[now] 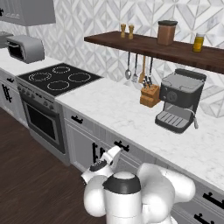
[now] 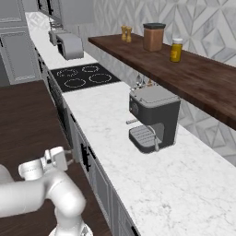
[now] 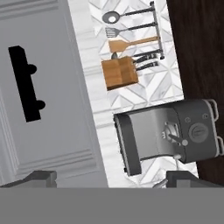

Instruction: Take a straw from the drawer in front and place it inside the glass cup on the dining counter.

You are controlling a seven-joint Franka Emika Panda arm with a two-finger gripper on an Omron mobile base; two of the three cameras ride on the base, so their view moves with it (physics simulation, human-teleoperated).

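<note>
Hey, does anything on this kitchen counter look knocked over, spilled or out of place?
Nothing stands out. The coffee machine and knife block stand upright on the marble worktop, and the drawer is shut.

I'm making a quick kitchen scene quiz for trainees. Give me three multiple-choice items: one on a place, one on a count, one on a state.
1. Where is the brown wooden knife block?
A. on the stove
B. on the marble worktop left of the grey coffee machine
C. on the shelf

2. How many rings does the black cooktop show?
A. two
B. four
C. six

3. The light grey drawer with black bar handle is:
A. closed
B. pulled out
C. missing its handle

Answers: B, it stands beside the machine; B, four rings show; A, its front sits flush before the open end effector.
</note>
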